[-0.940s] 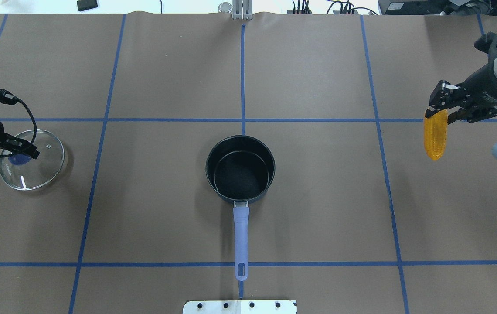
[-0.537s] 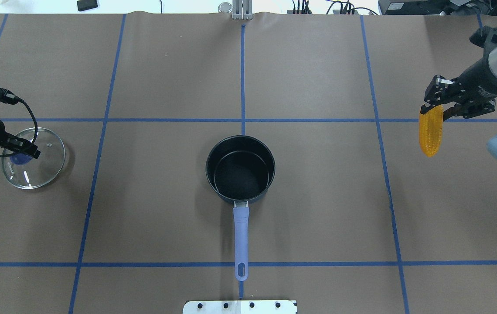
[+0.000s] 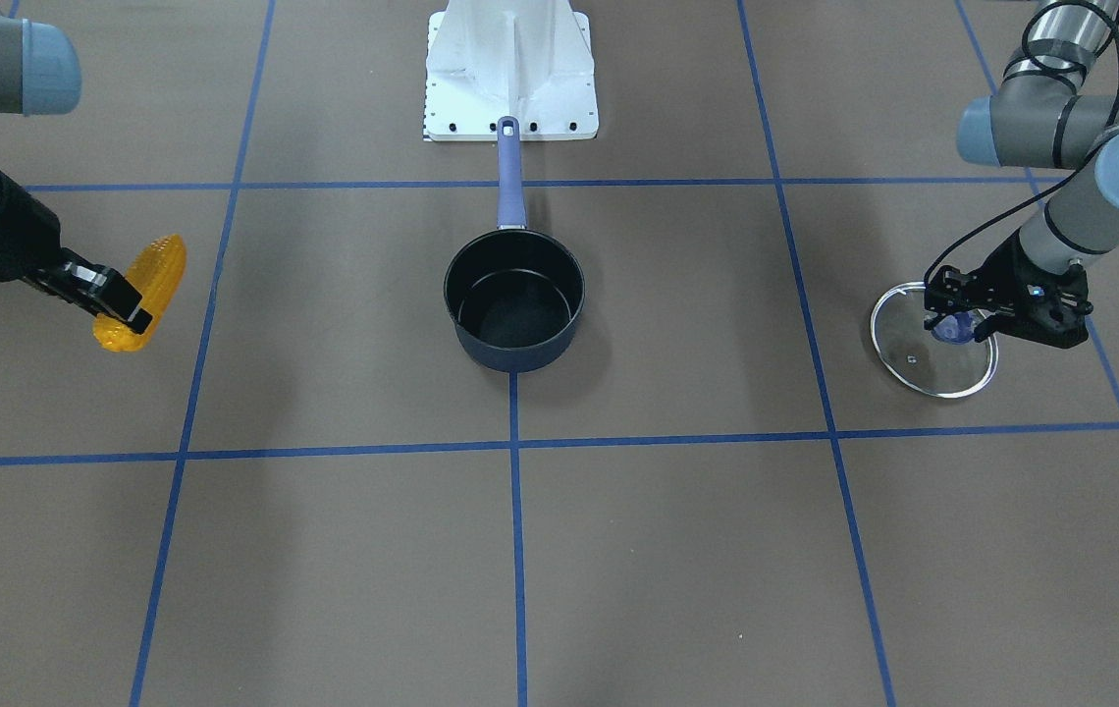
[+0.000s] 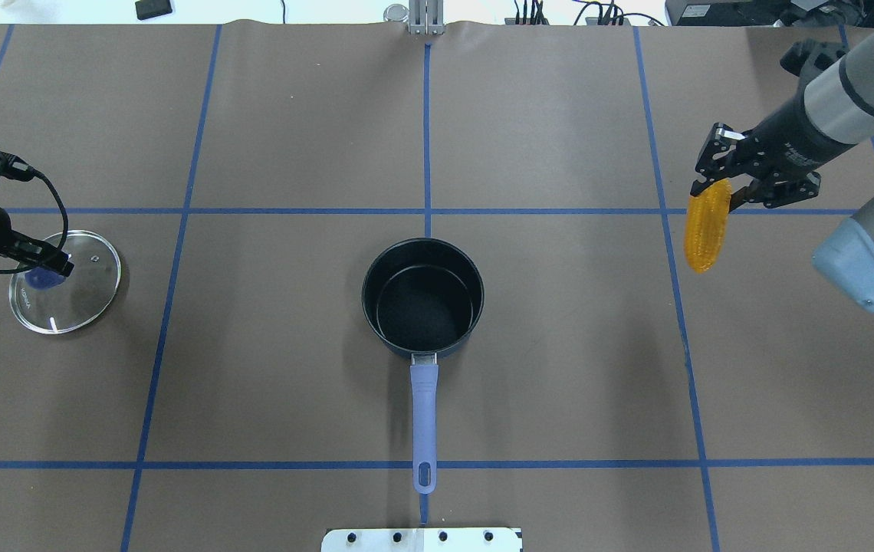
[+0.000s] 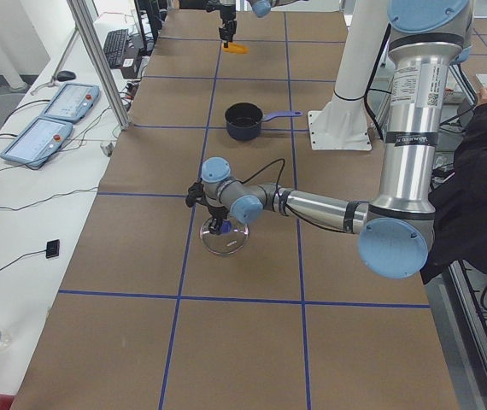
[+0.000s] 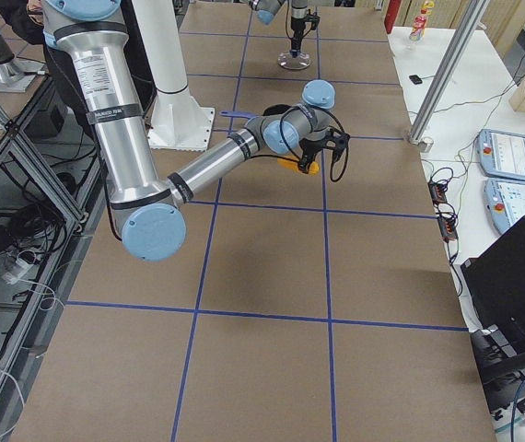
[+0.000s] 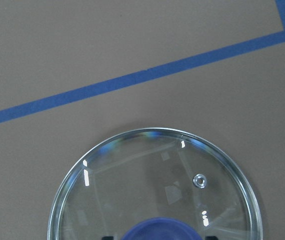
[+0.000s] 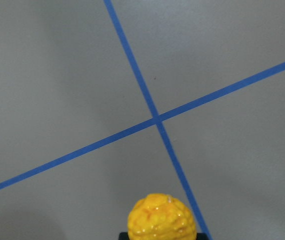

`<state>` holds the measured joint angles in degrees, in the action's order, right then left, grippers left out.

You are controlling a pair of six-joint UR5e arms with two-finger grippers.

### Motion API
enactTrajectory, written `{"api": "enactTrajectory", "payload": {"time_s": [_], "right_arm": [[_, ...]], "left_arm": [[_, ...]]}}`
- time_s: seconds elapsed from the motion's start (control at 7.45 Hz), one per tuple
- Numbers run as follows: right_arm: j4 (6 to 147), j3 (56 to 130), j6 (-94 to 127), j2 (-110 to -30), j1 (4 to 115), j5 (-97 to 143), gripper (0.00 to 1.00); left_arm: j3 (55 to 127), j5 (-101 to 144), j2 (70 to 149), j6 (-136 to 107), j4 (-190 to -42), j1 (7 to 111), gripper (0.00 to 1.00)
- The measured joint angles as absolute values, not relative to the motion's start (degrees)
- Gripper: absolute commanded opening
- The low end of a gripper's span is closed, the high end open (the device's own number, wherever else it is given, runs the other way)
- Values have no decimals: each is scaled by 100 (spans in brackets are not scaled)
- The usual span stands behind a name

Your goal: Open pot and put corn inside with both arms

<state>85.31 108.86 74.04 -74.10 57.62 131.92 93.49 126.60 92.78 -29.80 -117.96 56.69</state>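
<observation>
The dark pot (image 4: 422, 297) with a lilac handle (image 4: 424, 414) stands open and empty at the table's middle; it also shows in the front view (image 3: 514, 299). My right gripper (image 4: 717, 188) is shut on the thick end of the yellow-orange corn (image 4: 705, 225), held in the air to the pot's right; the corn also shows in the front view (image 3: 142, 292) and the right wrist view (image 8: 161, 218). My left gripper (image 4: 46, 268) is opening around the blue knob of the glass lid (image 4: 65, 287), far left of the pot. The lid shows in the lower half of the left wrist view (image 7: 155, 187).
Blue tape lines (image 4: 427, 211) cross the brown table cover. The white robot base plate (image 4: 422, 539) sits at the near edge, just behind the pot handle's tip. Cables and devices lie past the far edge (image 4: 560, 11).
My right arm has carried the corn leftward, toward the pot, and a little further away. The lid under my left gripper has shifted slightly right and toward the robot.
</observation>
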Motion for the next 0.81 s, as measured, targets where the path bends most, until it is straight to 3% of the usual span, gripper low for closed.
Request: {"api": "enactTrajectory", "payload": {"time_s": [0.81], "right_arm": [[8777, 10958, 9306, -6207, 4281, 12276, 35]], "left_arm": [[9483, 13977, 9276, -2425, -11534, 7133, 98]]}}
